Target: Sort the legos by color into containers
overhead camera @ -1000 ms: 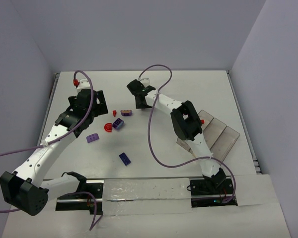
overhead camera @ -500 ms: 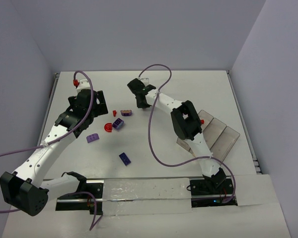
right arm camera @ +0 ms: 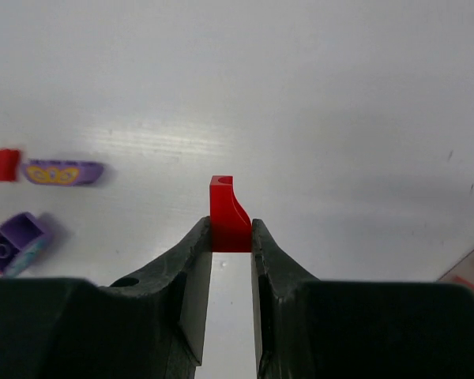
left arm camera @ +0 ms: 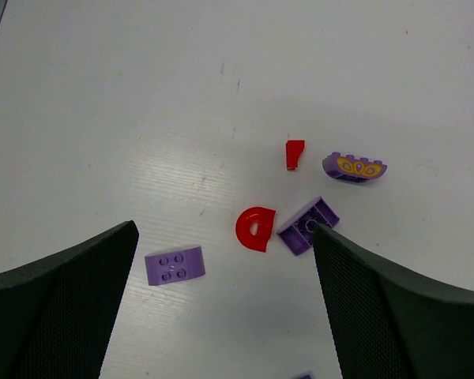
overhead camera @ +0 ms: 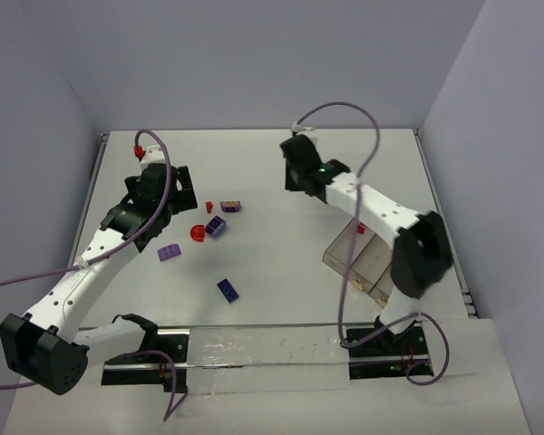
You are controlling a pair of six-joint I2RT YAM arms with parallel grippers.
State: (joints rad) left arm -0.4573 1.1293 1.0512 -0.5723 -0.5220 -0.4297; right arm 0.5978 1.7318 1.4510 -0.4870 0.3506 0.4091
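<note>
My right gripper point(right arm camera: 231, 237) is shut on a small red lego point(right arm camera: 230, 225) and holds it above the table, near the back middle in the top view point(overhead camera: 296, 178). My left gripper point(left arm camera: 223, 241) is open and empty, above and left of the loose legos point(overhead camera: 183, 192). On the table lie a red half-disc point(left arm camera: 255, 229), a purple brick point(left arm camera: 308, 227), a light purple brick point(left arm camera: 174, 265), a tiny red piece point(left arm camera: 294, 154), a curved purple piece with yellow marks point(left arm camera: 355, 166) and a dark blue-violet brick point(overhead camera: 228, 289). The clear three-compartment tray point(overhead camera: 337, 256) lies at the right, partly under my right arm.
A small red spot point(overhead camera: 360, 228) shows at the tray's far compartment; I cannot tell what it is. The tray's corner shows at the right edge of the right wrist view point(right arm camera: 468, 272). Grey walls close the table at the back and both sides.
My right gripper has swung right, away from the group of legos, with the red lego in it; its forearm now lies over the tray. The left arm has not moved.
</note>
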